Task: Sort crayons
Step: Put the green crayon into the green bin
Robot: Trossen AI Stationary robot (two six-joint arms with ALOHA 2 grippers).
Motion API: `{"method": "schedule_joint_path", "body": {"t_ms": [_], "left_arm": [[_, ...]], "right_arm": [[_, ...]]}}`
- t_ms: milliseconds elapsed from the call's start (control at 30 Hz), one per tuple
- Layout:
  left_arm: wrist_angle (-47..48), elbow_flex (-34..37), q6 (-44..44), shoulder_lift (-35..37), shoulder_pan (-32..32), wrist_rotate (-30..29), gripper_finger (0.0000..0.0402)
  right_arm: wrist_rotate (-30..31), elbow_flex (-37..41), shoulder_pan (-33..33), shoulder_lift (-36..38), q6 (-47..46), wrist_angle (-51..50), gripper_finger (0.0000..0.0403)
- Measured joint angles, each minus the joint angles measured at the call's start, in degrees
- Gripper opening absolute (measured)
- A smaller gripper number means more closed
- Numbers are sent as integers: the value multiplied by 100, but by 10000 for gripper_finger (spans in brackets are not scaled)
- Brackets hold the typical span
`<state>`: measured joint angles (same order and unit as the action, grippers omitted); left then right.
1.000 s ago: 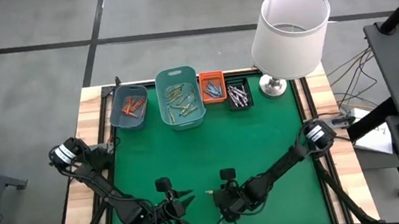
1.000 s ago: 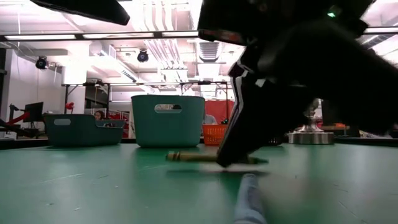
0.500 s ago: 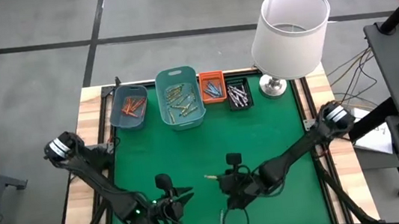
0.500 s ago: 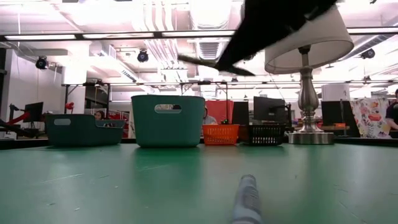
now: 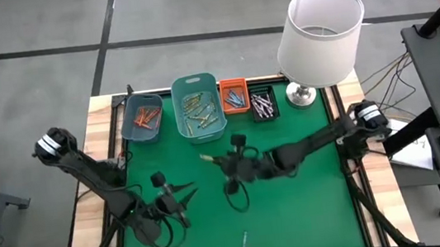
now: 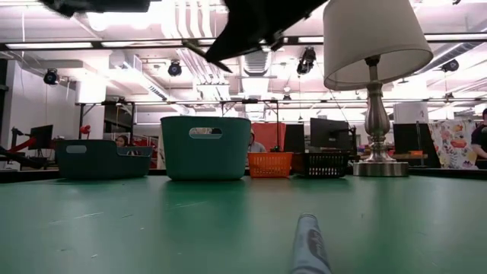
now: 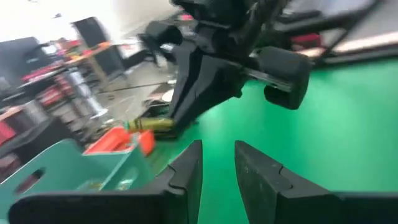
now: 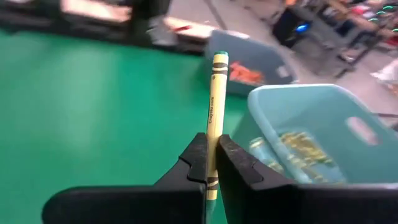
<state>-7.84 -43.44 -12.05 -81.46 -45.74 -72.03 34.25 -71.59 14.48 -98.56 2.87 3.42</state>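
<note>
My right gripper [image 5: 219, 163] hangs above the middle of the green table, shut on a yellow-green crayon [image 8: 215, 106]. It stands just short of the big teal bin [image 5: 199, 107], which holds yellow-green crayons. My left gripper [image 5: 183, 196] hovers open and empty to the near left of it. Its fingers [image 7: 186, 171] frame only bare green mat. One grey-white crayon [image 6: 310, 245] lies flat on the table near the front edge [image 5: 244, 240]. Orange-red crayons lie in the dark bin [image 5: 143, 118]. My right gripper pinches the yellow-green crayon between its two fingers at the crayon's rear part [image 8: 212, 142]. The crayon lies along the fingers, and most of its length sticks out past the fingertips [image 8: 198, 152]. It is lifted clear of the table, its free end [image 5: 203, 157] pointing toward the teal bin.
Four bins line the far edge: dark teal, big teal, a small orange one [image 5: 233, 96] and a small black one [image 5: 263, 103]. A lamp with a white shade [image 5: 319, 33] stands at the far right corner. Bare green mat lies between the bins and the grippers.
My right gripper has taken the yellow-green crayon off the table, risen, and carried it toward the far edge and slightly left, toward the teal bin. My left gripper has risen and moved toward the far edge, staying open. The grey-white crayon has stayed put.
</note>
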Motion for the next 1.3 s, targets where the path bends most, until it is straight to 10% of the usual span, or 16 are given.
{"method": "schedule_joint_path", "body": {"t_ms": [533, 1300], "left_arm": [[-841, 763, -391, 299, 39, -1594, 76], [-776, 796, -626, 292, 96, -1592, 76]], "right_arm": [[-1753, 9, -2288, -2, -340, 1256, 12], [-2117, 72, -2415, -546, -303, 1605, 23]]}}
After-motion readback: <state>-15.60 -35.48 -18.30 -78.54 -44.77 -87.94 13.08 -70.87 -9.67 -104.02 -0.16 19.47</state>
